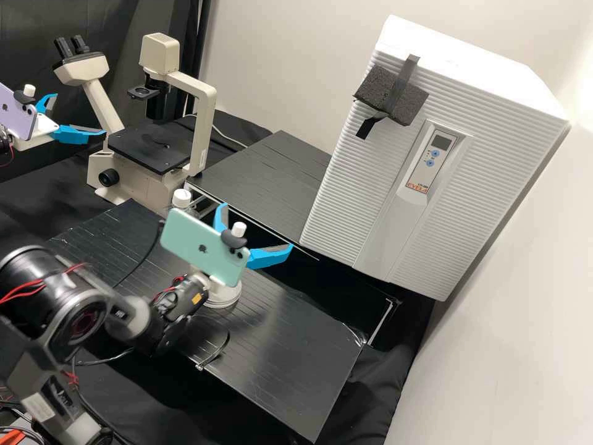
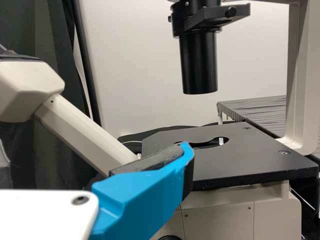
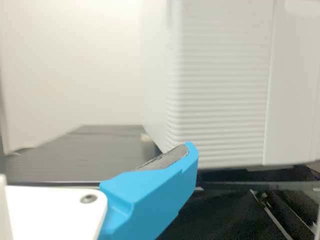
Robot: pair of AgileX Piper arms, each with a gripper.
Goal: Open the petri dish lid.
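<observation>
The right gripper [image 1: 257, 227] gapes wide and empty above the black bench [image 1: 278, 346], what looks like the petri dish [image 1: 230, 295] below it. The left gripper [image 1: 79, 114], also spread and empty, faces an inverted microscope [image 1: 202, 123]; beyond the right one stand a ribbed white incubator [image 1: 346, 185] and pale wall [image 1: 272, 62].

The fingers [image 1: 269, 257] are coloured bright blue. One phone [image 1: 15, 114] is finished in lilac, the other phone [image 1: 185, 235] in mint green. The microscope [image 1: 205, 123] is coloured cream, its stage [image 1: 139, 145] black. The white incubator [image 1: 346, 191] is patterned with ribs; its buttons [image 1: 435, 153] are tinted blue. The black bench [image 1: 278, 334] is ruled with fine lines.
</observation>
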